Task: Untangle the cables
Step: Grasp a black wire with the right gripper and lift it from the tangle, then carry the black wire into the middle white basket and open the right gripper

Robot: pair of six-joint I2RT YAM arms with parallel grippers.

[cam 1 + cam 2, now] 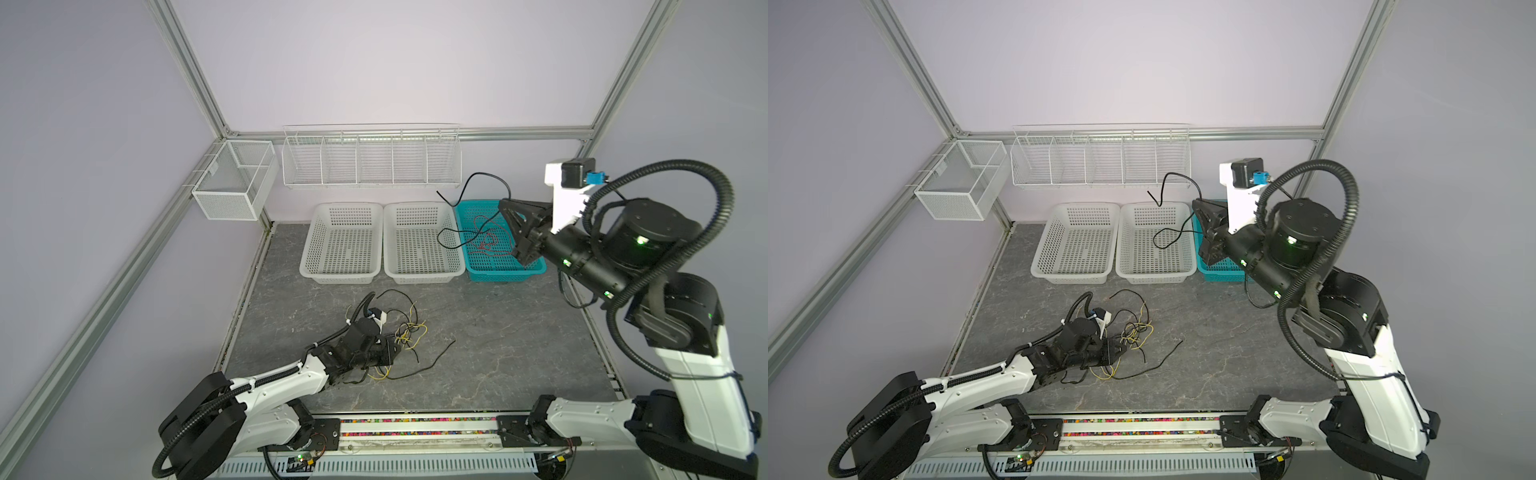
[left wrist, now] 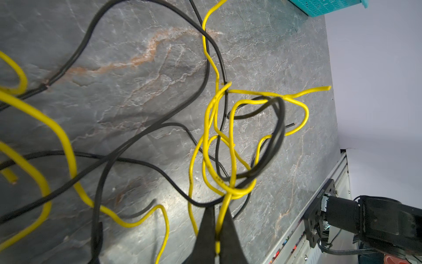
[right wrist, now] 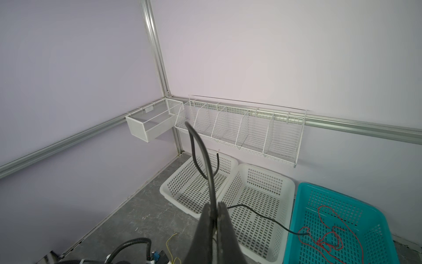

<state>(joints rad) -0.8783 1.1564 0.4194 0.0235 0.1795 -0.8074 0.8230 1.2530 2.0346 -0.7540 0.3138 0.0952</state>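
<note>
Cables (image 1: 409,332) tangled; left tool (image 2: 220,212) pinches yellow cable (image 2: 226,202); right tool (image 3: 214,206) pinches black cable (image 3: 208,164).

teal perforated plastic basket (image 1: 1221,266): mostly hidden behind right arm (image 1: 1264,262) in a top view | thin yellow wires (image 2: 72,160): cut by frame edge, blurred

You have yellow cables (image 2: 65,139) and black cables (image 2: 281,128) against a grey tabletop (image 2: 137,57) veined white and rust. Your red cable (image 3: 323,243) shows against a teal basket (image 3: 295,214) patterned with slotted grids, and the white baskets (image 1: 347,204) share that pattern. Your walls (image 3: 251,45) are pale lilac.
</note>
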